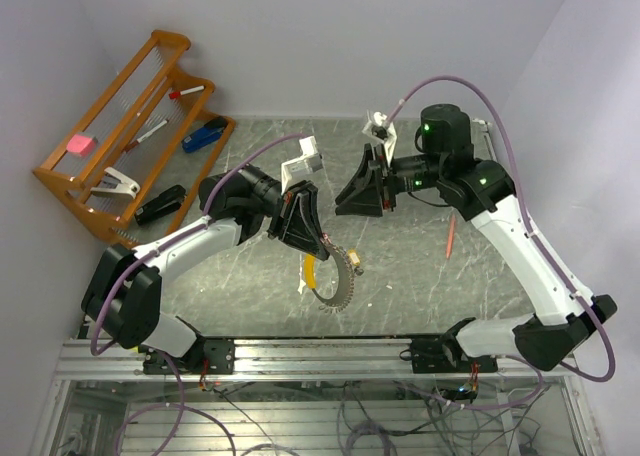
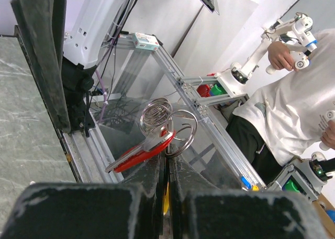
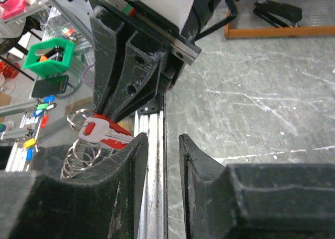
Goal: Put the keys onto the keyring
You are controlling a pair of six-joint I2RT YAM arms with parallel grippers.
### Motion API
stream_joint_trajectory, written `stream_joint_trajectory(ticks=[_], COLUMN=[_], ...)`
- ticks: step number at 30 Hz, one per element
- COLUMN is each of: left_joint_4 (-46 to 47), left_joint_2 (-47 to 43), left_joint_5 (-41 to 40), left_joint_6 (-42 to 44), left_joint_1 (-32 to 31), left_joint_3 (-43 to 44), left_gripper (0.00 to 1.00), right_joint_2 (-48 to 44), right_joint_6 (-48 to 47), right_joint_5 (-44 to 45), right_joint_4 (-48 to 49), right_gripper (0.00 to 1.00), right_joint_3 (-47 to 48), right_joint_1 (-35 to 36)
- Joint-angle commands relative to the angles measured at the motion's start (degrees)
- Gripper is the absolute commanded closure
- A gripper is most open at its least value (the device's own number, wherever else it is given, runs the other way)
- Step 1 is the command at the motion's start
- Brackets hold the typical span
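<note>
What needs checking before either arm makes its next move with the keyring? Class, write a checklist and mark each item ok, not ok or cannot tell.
1. Left tool has a firm hold on the keyring: ok, shut on it.
2. Right tool is free to work: ok, open with nothing between its fingers.
3. Red-headed key is near the right tool: ok, just ahead of its fingers in the right wrist view.
4. Red-headed key is fully threaded on the keyring: cannot tell.
5. Second key is located: cannot tell, none is clearly visible.
</note>
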Motion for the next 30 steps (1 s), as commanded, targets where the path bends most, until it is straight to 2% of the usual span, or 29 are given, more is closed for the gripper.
stream_joint_trajectory(ticks=[1,5,9,30], left_joint_4=[15.6,15.6,15.7,14.8], left_joint_2=[0.0,0.6,1.4,6.0], left_joint_5=[1.4,1.5,1.5,1.5], left_joint_6=[-11.5,-11.4,-11.1,-7.9], left_joint_1=[-0.4,-0.3,-0.4,0.0], left_joint_3=[1.3,1.1,0.9,-1.5], left_gripper=[0.93,0.93,0.93,0.93], right_joint_2=[-3.6,-7.0,-6.9,-9.1], right_joint_6=[-3.6,-3.6,-4.4,-4.8], right_joint_5=[-0.2,1.1,0.5,-1.2], right_joint_4=[1.8,5.7,4.0,5.9], right_gripper=[0.68,0.57,0.49,0.56], right_joint_3=[-2.5,-4.8,-4.2,-8.0], right_joint_1=[-0.2,-0.2,-0.2,-0.1])
